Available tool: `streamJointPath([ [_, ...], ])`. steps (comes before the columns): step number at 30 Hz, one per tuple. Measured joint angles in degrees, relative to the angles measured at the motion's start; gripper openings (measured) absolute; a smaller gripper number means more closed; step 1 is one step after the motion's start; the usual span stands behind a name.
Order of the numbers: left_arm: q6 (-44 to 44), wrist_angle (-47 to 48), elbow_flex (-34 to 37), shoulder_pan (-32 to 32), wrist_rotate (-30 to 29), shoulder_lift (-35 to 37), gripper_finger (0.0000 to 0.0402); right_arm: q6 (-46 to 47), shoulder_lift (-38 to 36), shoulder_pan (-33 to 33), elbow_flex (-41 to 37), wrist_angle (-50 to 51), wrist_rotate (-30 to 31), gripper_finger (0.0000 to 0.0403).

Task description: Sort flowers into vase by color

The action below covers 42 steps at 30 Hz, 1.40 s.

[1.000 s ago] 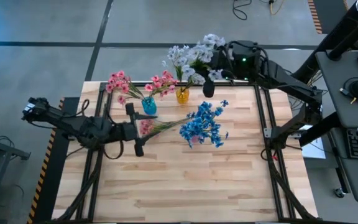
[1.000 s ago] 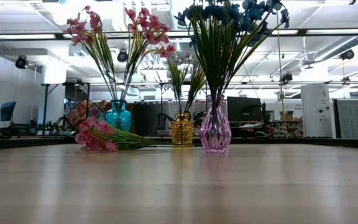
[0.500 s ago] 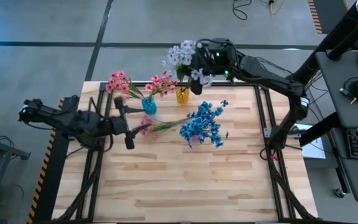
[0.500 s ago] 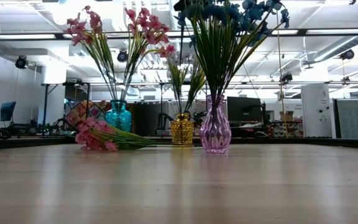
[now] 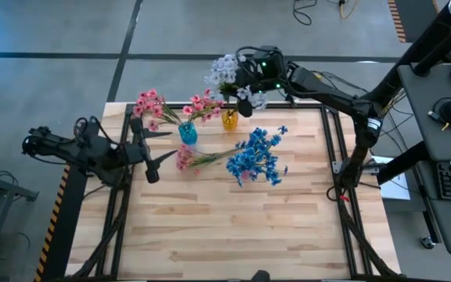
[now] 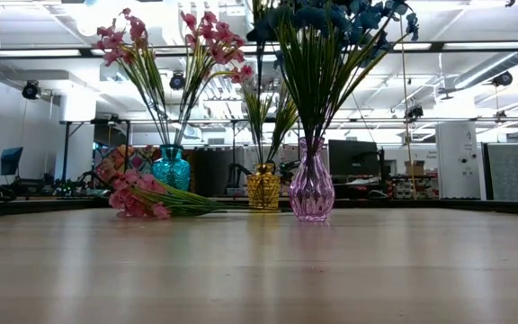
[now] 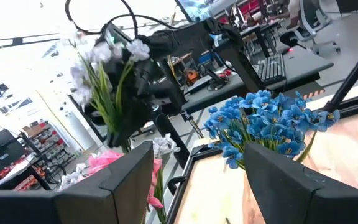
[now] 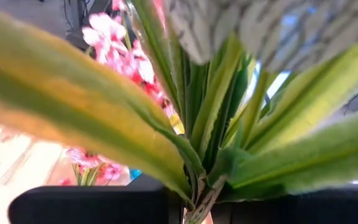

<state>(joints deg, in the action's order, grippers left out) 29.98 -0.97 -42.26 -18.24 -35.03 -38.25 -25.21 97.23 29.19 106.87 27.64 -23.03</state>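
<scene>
A loose pink spray lies flat on the table, its blooms toward my left gripper. That gripper is open and stands apart from the spray, on its left. More pink flowers stand in a teal vase, and blue flowers in a pink glass vase. White flowers rise from a yellow vase by the far edge. My right gripper hangs above that vase, shut on a white spray. My right gripper holds the white spray by its green stem, just below where the long leaves fan out. The stem is pinched between the two fingers. The spray's stem hangs down to the mouth of the yellow vase.
The three vases stand in the far half of the table, and the blue blooms spread wide over its middle. Black frame rails run along the table's left and right sides. The near half is bare wood.
My left gripper has drawn back toward the table's left edge, away from the lying pink spray, and has stayed open; the spray has not moved. My right gripper has carried the white spray along the far edge toward the table's left, to above the yellow vase.
</scene>
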Motion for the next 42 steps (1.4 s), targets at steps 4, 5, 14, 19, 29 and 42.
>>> streamJointPath([
  [4,-0.04,0.06,0.09,-0.01,-0.27,0.96,0.023,0.07,0.87,0.24,-0.02,0.19,0.04,0.0034],
  [5,-0.11,0.07,0.09,0.0,-0.38,1.17,0.023,0.07,0.93,0.33,-0.02,0.13,0.04,0.0034],
  [14,-2.21,0.33,0.09,-0.02,-3.16,2.44,0.023,9.5,1.13,1.03,-0.02,-0.24,10.17,0.0033],
  [19,-2.72,0.53,1.02,-0.02,-4.57,2.79,0.023,12.17,1.13,0.97,-0.02,-2.28,11.06,0.0033],
  [29,-4.13,1.08,1.93,-0.02,-5.01,4.19,0.023,13.7,1.13,0.93,-4.4,-6.05,11.01,0.0033],
  [42,-5.22,4.13,2.04,-0.02,-5.02,6.26,0.023,12.61,1.16,0.81,-6.9,-8.22,4.48,0.0033],
])
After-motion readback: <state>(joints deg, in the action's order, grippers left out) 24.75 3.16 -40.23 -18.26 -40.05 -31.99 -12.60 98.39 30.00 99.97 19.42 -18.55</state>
